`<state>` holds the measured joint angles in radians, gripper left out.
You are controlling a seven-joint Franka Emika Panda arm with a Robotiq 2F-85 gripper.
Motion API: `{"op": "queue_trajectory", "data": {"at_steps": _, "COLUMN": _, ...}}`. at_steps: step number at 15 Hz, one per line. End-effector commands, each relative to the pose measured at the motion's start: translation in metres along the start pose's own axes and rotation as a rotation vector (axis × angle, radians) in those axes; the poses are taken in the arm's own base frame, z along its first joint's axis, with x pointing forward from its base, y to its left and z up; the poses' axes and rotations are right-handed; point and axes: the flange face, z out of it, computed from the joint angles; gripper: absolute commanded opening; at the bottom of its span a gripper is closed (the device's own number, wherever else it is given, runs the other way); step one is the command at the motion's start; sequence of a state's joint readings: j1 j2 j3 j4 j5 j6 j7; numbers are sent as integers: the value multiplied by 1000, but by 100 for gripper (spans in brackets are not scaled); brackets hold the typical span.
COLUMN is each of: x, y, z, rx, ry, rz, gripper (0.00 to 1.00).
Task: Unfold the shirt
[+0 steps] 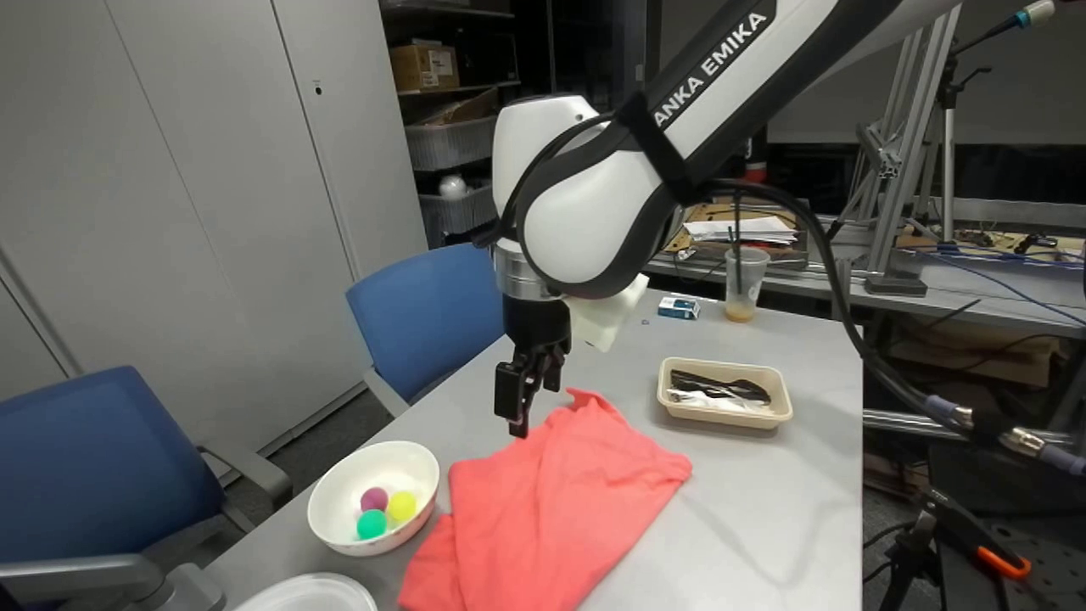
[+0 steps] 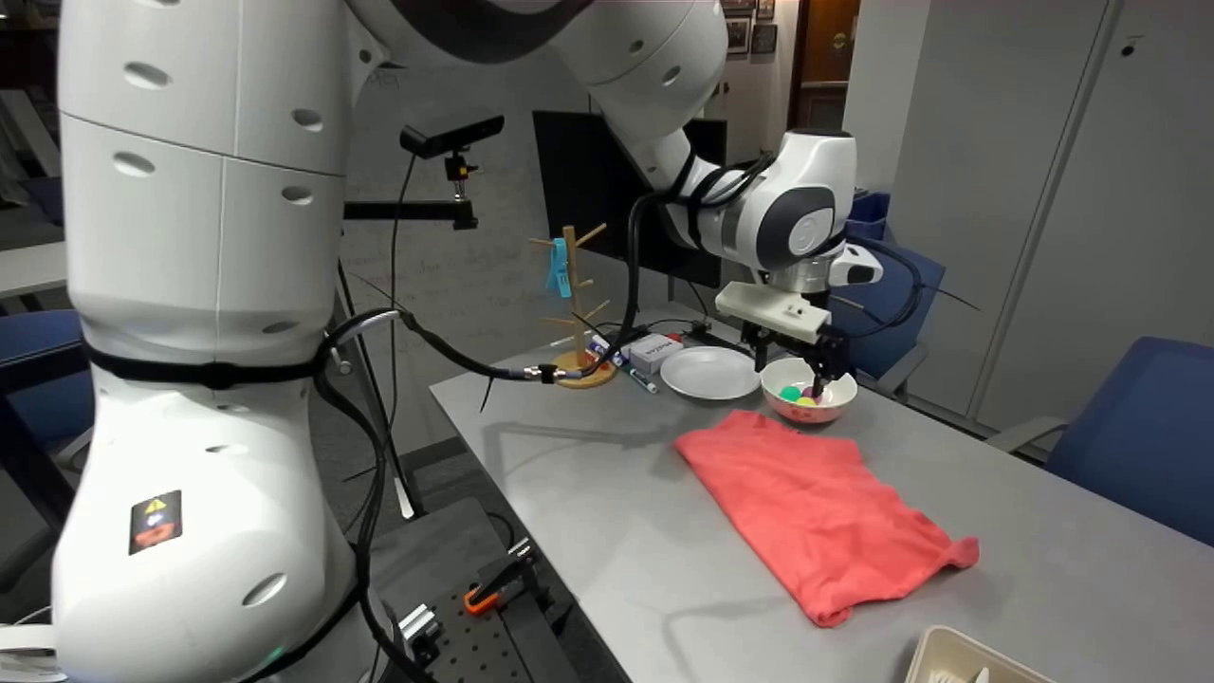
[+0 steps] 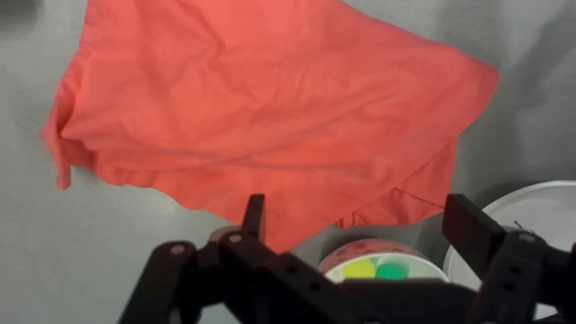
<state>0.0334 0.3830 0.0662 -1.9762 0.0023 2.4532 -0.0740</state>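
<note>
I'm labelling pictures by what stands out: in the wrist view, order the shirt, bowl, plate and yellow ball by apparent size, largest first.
1. Shirt
2. Bowl and plate: unsure, both partly hidden
3. Yellow ball

An office-like robotics lab: robot arm (image 2: pixel 204 242), whiteboard (image 2: pixel 493 294), mounted camera (image 2: pixel 446 138), blue office chairs (image 1: pixel 428 318).
</note>
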Motion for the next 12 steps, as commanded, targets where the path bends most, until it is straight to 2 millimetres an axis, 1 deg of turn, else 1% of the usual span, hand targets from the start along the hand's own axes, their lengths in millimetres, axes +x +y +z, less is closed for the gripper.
{"op": "queue_trajectory", "data": {"at_steps": 1, "x": 1, "y": 0, "z": -1, "rx": 0, "ry": 0, "rz": 0, "gripper": 100}}
{"op": "queue_trajectory", "data": {"at_steps": 3, "x": 7, "y": -4, "z": 10, "rx": -16, "ry": -14, "rz": -4, "gripper": 100}}
{"op": "queue_trajectory", "data": {"at_steps": 5, "x": 15, "y": -10, "z": 26, "rx": -38, "ry": -32, "rz": 2, "gripper": 100}}
{"op": "queue_trajectory", "data": {"at_steps": 9, "x": 35, "y": -19, "z": 69, "rx": -78, "ry": -70, "rz": 53, "gripper": 100}}
{"op": "queue_trajectory", "data": {"at_steps": 12, "x": 52, "y": -21, "z": 97, "rx": -53, "ry": -84, "rz": 111, "gripper": 100}}
